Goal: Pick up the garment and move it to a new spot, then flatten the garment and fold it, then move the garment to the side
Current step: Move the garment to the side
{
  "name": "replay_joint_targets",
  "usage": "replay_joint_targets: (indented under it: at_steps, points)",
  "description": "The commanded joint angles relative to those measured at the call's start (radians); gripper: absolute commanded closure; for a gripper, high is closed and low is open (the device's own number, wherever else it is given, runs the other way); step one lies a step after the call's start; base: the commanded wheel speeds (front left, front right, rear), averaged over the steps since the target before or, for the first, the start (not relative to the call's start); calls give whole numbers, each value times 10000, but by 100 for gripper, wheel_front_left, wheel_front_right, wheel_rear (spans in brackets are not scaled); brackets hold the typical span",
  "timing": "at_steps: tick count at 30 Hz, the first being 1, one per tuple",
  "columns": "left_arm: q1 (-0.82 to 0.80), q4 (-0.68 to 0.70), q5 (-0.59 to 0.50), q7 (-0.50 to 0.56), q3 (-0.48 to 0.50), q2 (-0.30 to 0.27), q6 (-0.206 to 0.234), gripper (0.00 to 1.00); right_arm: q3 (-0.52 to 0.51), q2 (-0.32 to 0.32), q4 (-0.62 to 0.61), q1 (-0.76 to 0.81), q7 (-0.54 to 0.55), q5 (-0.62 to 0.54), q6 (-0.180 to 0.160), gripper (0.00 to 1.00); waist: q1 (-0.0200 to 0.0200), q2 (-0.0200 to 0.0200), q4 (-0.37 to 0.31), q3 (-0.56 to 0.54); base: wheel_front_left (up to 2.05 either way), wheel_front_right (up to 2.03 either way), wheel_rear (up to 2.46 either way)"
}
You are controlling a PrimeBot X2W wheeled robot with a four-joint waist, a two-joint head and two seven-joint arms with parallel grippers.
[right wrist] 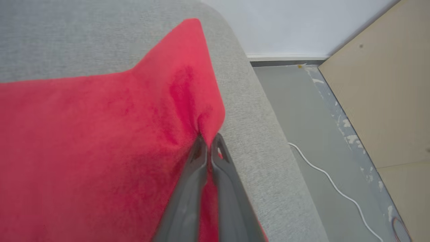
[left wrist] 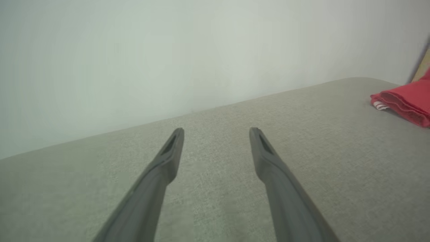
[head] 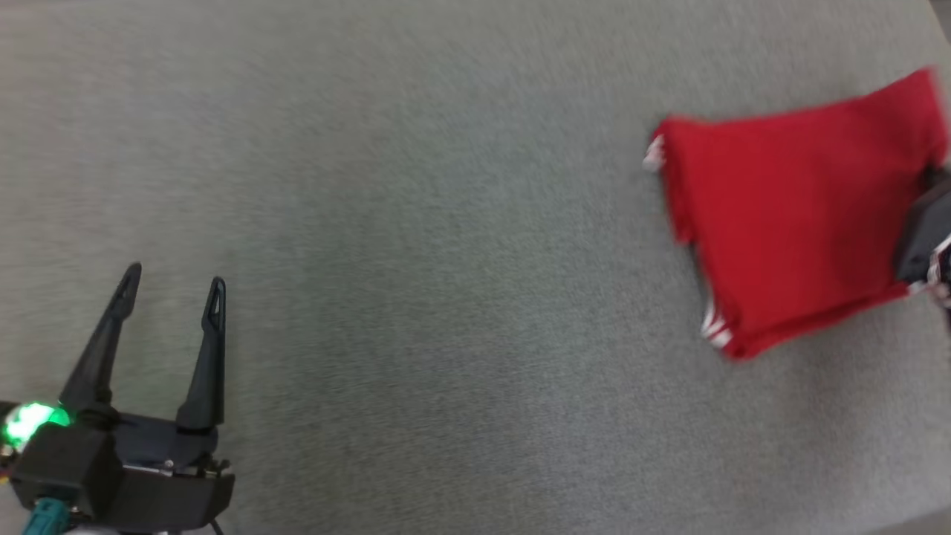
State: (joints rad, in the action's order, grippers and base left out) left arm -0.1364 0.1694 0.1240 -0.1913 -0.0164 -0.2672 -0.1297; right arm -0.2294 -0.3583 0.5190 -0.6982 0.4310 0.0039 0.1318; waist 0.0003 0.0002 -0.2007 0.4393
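Jaws of right gripper (right wrist: 210, 138) pressed together on a pinch of the red garment (right wrist: 100, 151), with the cloth puckered at the fingertips, close to the rounded rim of the grey fabric surface (right wrist: 248, 111). Jaws of left gripper (head: 175, 276) spread wide and holding nothing, fingers over bare surface at lower left of head view, well apart from the garment. Green light (head: 30, 422) lit on the left wrist housing.

Garment lying folded at far right of head view, layered edges turned toward the left gripper, white striped trim (head: 715, 327) showing at two corners. Head view blurred on that side, with the right gripper's dark body partly seen at the frame edge, overlapping the garment's right side. Cannot tell whether the cloth at the pinch is raised or flat on the surface.

Beyond the surface's far edge in left wrist view, plain pale wall (left wrist: 168, 50). Past the rim in right wrist view, grey floor (right wrist: 302, 111) with a thin white cable (right wrist: 332, 185) lying across it and a beige panel (right wrist: 379, 101) alongside.
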Motion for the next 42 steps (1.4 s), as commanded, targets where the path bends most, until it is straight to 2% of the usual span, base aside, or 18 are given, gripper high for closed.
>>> replay_joint_targets:
  at_steps: [1, 7, 10, 17, 21, 22, 23, 24, 25, 31, 35, 38, 42]
  points:
    - [-160, 133, -25, 73, 22, -112, -2, 0, -26, -9, 27, -179, -129, -76, -24, 100, -3, -2, -1215, 1405, 0, 0, 0]
    - [60, 1302, 10, 750, 178, -476, 43, 0, -184, -355, 143, -975, -1352, -600, -24, 100, -3, -2, -1620, 1919, 0, 0, 0]
    - [127, 1624, 42, 956, 240, -589, 45, 0, 224, -281, 197, -1159, -1816, -520, -24, 100, -3, -2, -1714, 2025, 0, 0, 0]
    - [122, 1793, 168, 1102, 113, -605, 42, 0, -99, -567, 117, -1458, -2599, -1700, -27, 100, -3, -2, -1646, 2075, 0, 0, 0]
    - [195, 1598, 242, 1003, 80, -540, 76, 0, -448, -363, -17, -1333, -2870, -2240, -26, 100, -3, -2, -1528, 1973, 0, 0, 0]
    - [192, 1534, 255, 980, 37, -523, 78, 0, -447, -376, -33, -1284, -2952, -2320, -26, 93, -3, -2, -1472, 1938, 0, 0, 0]
    - [181, 1469, 258, 957, 3, -495, 78, 0, -419, -374, -26, -1250, -3048, -2338, -27, 76, -3, -2, -1424, 1907, 0, 0, 0]
    - [164, 1401, 275, 911, -22, -478, 77, 0, -423, -351, 13, -1253, -3134, -2287, -27, 24, -3, -2, -1372, 1867, 0, 0, 0]
    - [136, 1322, 310, 889, -75, -445, 77, 0, -443, -387, 13, -1252, -3324, -2323, -26, 0, -3, -2, -1303, 1815, 0, 0, 0]
    - [11, 722, 424, 335, -284, -151, 151, 0, -173, -573, 244, -1059, -4067, -2220, -26, 0, -3, -2, -768, 1133, 0, 0, 0]
    - [187, -96, 590, -215, -502, 289, 253, 0, 426, -648, 111, -264, -4358, -1713, -26, 0, -3, -2, -70, -51, 0, 0, 0]
    - [470, -695, 638, -455, -642, 562, 327, 0, 701, -560, -338, 537, -4433, -1108, -26, 0, -3, -2, 422, -975, 0, 0, 0]
    - [967, -1337, 795, -637, -598, 910, 516, 0, 1001, -262, -1526, 1959, -4403, -288, -26, 0, -3, -2, 974, -2134, 0, 0, 0]
